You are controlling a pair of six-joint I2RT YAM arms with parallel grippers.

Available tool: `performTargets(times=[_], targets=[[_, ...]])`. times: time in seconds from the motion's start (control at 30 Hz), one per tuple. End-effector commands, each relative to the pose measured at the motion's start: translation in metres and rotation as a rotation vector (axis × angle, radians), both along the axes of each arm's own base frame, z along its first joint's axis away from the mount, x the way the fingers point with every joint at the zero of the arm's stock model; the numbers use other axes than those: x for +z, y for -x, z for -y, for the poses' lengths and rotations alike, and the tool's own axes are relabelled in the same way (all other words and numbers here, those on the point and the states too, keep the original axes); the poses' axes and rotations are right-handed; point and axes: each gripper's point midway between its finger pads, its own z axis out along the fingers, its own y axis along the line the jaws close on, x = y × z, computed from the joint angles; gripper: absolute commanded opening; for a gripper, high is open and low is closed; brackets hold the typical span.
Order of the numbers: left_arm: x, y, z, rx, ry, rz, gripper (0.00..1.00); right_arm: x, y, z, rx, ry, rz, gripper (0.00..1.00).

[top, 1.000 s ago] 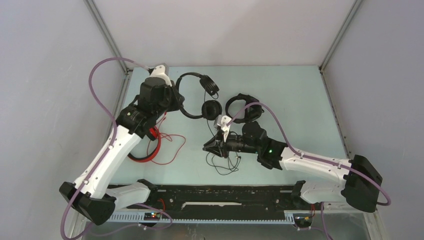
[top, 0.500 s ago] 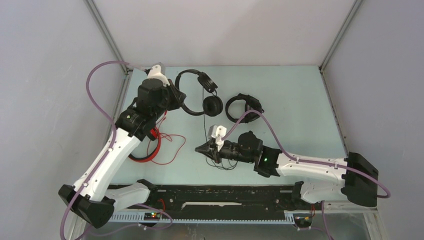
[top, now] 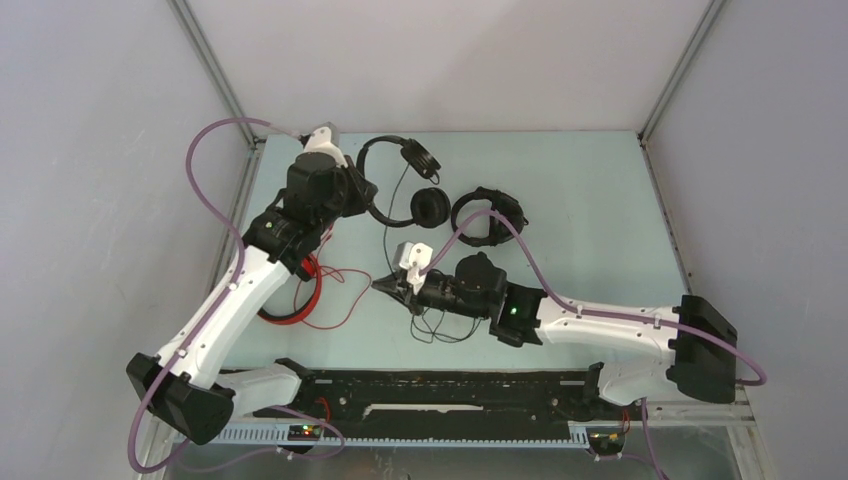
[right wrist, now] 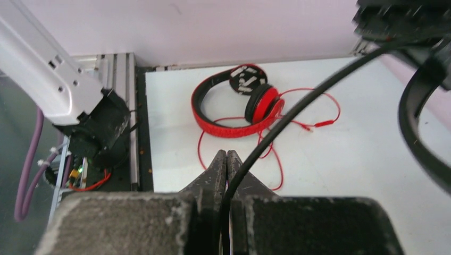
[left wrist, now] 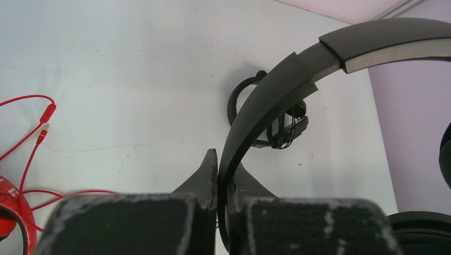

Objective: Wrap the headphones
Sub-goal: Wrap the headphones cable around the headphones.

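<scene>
You had the left gripper (left wrist: 222, 159) pinching the slim headset (left wrist: 266, 93) by its band, far left | right gripper (right wrist: 227, 159) clamped its cable (right wrist: 314, 92), pulled left since before | red headset (right wrist: 234, 114) part-hidden under left arm (top: 240, 290) from above

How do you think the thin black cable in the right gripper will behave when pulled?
Probably floppy: the cable bows in a curve from the shut right gripper. Likely light and thin, so it may slip. Its slack lies looped, apt to tangle.

Red headset (right wrist: 261, 104), slim black headset (top: 432, 207) and bulky black headset (top: 507, 210) show against the pale mint table (top: 600, 200).
</scene>
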Motion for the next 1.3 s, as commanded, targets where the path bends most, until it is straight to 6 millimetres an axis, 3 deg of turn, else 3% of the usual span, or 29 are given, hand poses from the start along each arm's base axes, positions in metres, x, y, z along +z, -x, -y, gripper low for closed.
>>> performTargets(times=[0.0,0.23,0.57,0.73,1.1,1.27], targets=[[0.013,-0.005,0.005,-0.019,0.033,0.063,0.0,0.042,-0.015,-0.013,-0.052,-0.078,0.087,0.0],[0.006,-0.005,0.006,-0.036,0.016,0.053,0.0,0.039,-0.012,-0.03,-0.002,-0.047,0.086,0.0],[0.011,-0.004,0.017,-0.098,0.039,0.07,0.0,0.004,-0.005,-0.042,0.073,0.1,0.037,0.0],[0.007,-0.003,0.024,-0.137,0.05,0.078,0.0,0.0,-0.005,-0.041,0.1,0.181,0.06,0.0],[0.001,-0.004,0.033,-0.202,0.019,0.062,0.0,-0.006,0.016,-0.042,0.245,0.28,0.095,0.0],[0.002,-0.009,0.033,-0.209,-0.01,0.079,0.0,-0.004,0.005,-0.049,0.174,0.273,0.052,0.0]])
